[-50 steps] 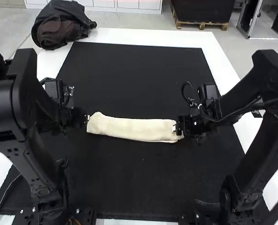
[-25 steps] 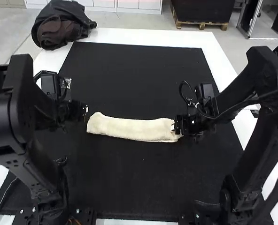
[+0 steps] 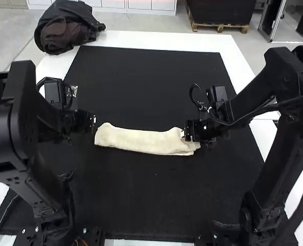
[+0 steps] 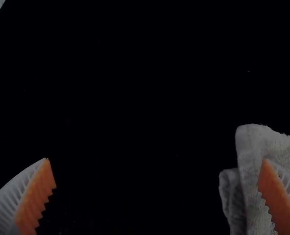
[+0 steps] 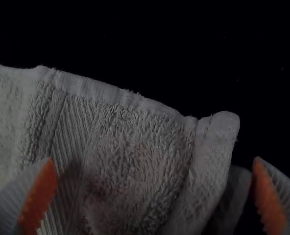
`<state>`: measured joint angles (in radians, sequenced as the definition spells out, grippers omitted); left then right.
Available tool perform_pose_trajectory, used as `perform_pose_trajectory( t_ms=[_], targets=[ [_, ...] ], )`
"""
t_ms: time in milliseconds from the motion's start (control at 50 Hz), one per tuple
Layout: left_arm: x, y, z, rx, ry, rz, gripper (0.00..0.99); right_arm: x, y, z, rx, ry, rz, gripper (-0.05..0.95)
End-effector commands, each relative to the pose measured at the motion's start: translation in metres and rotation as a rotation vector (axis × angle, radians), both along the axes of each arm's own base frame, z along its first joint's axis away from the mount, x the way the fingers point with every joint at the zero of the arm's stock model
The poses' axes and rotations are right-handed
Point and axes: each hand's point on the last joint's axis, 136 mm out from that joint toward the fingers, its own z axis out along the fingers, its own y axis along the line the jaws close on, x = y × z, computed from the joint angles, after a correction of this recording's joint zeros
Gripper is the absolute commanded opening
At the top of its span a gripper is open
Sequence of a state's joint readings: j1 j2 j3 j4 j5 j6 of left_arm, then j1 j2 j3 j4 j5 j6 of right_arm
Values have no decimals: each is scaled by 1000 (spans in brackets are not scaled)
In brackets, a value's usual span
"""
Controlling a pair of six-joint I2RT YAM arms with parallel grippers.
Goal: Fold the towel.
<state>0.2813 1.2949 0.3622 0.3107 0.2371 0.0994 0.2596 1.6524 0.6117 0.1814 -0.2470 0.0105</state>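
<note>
The cream towel (image 3: 141, 140) lies folded into a long narrow strip across the mat. My left gripper (image 3: 94, 121) is just off its left end, and my right gripper (image 3: 186, 134) is over its right end. In the left wrist view my left gripper (image 4: 156, 171) stands open, one finger over the edge of the towel (image 4: 255, 147). My right gripper (image 5: 156, 171) is open too, its fingers spread wide over the end of the towel (image 5: 135, 147), where a ribbed band and layered edges show.
A black mat (image 3: 151, 87) covers most of the white table (image 3: 141, 38). A dark bundle of fabric (image 3: 64, 31) rests at the table's far left corner.
My left gripper has risen slightly, off the towel's end. My right gripper has shifted left and a little away from the arm bases, and the towel's right end now looks slightly raised or rumpled.
</note>
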Motion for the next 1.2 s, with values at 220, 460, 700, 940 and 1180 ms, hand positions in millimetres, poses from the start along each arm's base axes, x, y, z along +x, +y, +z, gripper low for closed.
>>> perform_pose_trajectory(
  t_ms=[220,460,700,940,1180],
  targets=[
    [7,2,17,-3,-46,-2,966,-1,0,4,7,-7,-8,892],
    [7,1,27,0,-71,-6,966,-11,-1,-11,-7,29,-3,825],
    [5,1,31,1,-77,-5,966,-19,-5,-28,-29,66,-2,807],
    [3,7,30,-3,-76,10,966,-20,-3,-37,-35,73,13,193],
    [2,15,32,-6,-84,30,966,-14,-1,-33,-1,70,3,-23]
  ],
)
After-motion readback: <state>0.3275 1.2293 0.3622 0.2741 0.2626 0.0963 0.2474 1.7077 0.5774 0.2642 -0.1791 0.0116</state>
